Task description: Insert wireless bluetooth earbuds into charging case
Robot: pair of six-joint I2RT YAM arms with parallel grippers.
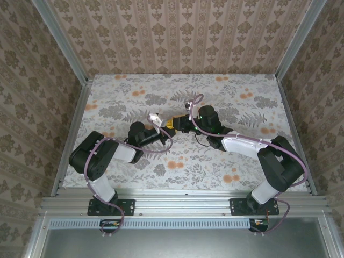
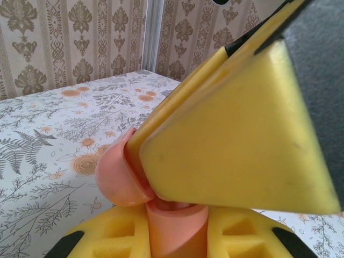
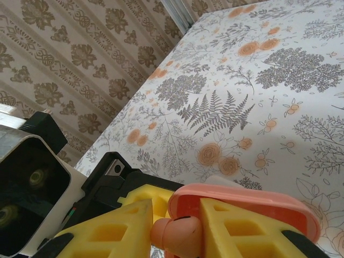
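Both arms fold out from the near rail, elbows wide, wrists meeting mid-table. L gripper (image 2: pixel 174 236) is clamped on a coral-pink pebble-shaped plastic case (image 2: pixel 115 180), lid tipped open. R gripper (image 3: pixel 177 231) faces it tip-to-tip, a coral-pink bean-sized plastic earbud (image 3: pixel 174 240) betw. its pads just under the lid; can't tell if pinched or loose. Floral table (image 1: pixel 134 102) beyond.

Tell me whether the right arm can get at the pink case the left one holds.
Likely yes: the right tool sits right against the pink case gripped by the left tool, with nothing between them.
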